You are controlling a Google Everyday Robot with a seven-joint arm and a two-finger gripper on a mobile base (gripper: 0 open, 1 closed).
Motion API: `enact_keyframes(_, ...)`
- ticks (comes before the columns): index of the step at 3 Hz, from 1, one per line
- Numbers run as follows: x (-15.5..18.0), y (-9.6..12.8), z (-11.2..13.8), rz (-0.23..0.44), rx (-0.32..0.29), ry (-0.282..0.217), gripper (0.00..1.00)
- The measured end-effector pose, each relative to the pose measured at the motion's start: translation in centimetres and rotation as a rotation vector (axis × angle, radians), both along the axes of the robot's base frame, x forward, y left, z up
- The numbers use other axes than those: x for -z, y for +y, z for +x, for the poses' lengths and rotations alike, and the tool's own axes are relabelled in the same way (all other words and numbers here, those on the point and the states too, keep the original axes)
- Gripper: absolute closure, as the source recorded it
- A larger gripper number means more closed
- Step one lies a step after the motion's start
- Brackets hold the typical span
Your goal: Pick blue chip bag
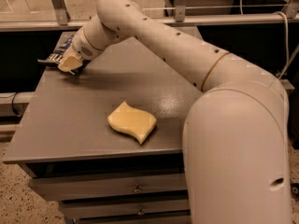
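The blue chip bag (57, 53) lies at the far left corner of the grey table (70, 125). It is dark navy with white lettering, and only its left edge shows. My gripper (71, 64) is right on top of the bag and covers most of it, with its tan tip down at the bag's near edge. My white arm (154, 36) reaches across the table from the right.
A wavy yellow sponge (132, 122) lies near the table's front edge. Drawers (117, 190) sit under the tabletop. A metal rail (233, 18) runs behind the table. My large white arm body (238, 162) fills the right foreground.
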State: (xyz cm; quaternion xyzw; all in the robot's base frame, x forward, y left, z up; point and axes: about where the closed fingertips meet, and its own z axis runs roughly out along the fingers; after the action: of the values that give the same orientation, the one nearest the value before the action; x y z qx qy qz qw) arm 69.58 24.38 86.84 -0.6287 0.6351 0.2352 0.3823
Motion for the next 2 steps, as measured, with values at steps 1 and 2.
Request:
enact_keyframes(1, 0.29, 0.07, -0.21, 0.0, 0.003, 0.012, 0.81)
enact_keyframes(2, -0.58, -0.46, -0.54, 0.008, 0.013, 0.006, 1.0)
